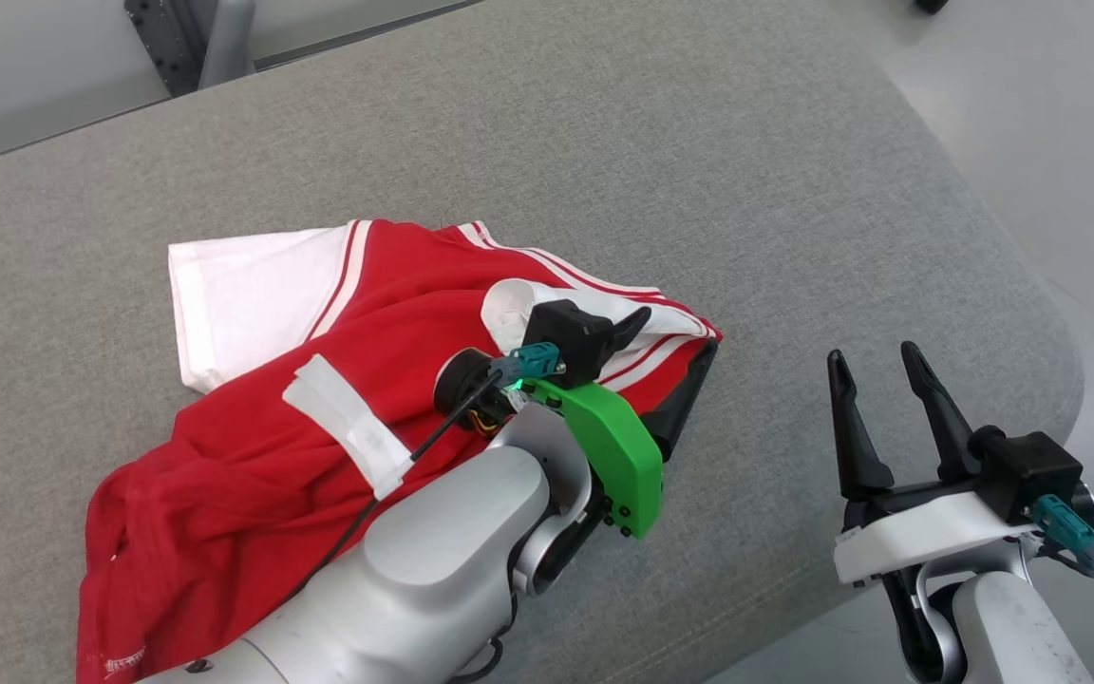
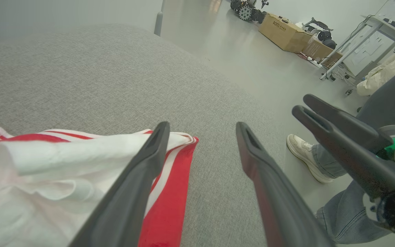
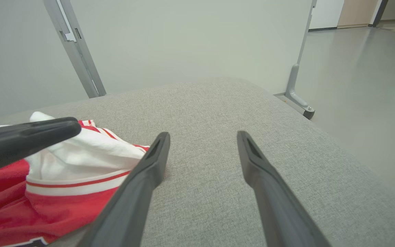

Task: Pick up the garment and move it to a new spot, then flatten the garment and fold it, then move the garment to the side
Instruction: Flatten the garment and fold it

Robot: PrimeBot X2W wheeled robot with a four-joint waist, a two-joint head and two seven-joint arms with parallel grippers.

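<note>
Look to centre left of the head view for the garment (image 1: 253,418), a crumpled red-and-white heap on the cushion (image 1: 604,142). See the left gripper (image 2: 202,125) spread wide at the heap's right corner, one finger across the white hem, holding nothing. See the right gripper (image 1: 872,353) at lower right, equally wide and empty, apart from the cloth. Likely time to flatten: pinch a single layer at opposite corners, lift low, pull apart evenly, and avoid grabbing bunched folds or dragging cloth toward the cushion's right edge.
</note>
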